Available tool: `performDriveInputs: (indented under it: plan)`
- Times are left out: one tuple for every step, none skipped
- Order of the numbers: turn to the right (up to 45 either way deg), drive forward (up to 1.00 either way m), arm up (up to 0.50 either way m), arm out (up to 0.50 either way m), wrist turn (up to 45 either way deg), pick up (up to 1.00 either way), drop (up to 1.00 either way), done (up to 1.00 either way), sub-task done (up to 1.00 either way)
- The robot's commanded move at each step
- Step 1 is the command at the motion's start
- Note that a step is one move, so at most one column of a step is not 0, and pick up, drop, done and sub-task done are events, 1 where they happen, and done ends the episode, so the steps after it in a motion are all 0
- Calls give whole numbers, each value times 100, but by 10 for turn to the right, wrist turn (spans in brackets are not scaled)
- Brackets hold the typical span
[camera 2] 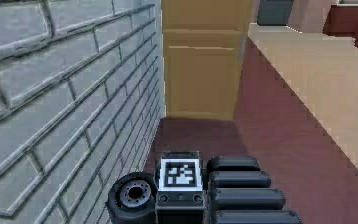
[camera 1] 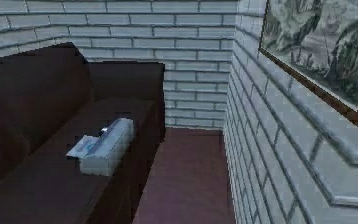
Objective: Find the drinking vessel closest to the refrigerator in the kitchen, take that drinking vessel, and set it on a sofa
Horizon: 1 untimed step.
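The dark brown sofa (camera 1: pixel 37 100) is ahead of you, a pale grey box (camera 1: pixel 102 145) on its seat. Your hand (camera 2: pixel 135 197) sits near the white brick wall (camera 2: pixel 67 90). You cannot tell whether it holds anything, or where the drinking vessel is. Turning here may scrape that wall.

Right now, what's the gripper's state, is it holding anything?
Gripper: cannot tell whether it holds anything; its far end can't be made out.
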Motion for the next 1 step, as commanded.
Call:
performDriveInputs:
  plan:
    - [0, 100, 0, 0, 0, 0, 0, 0, 0]
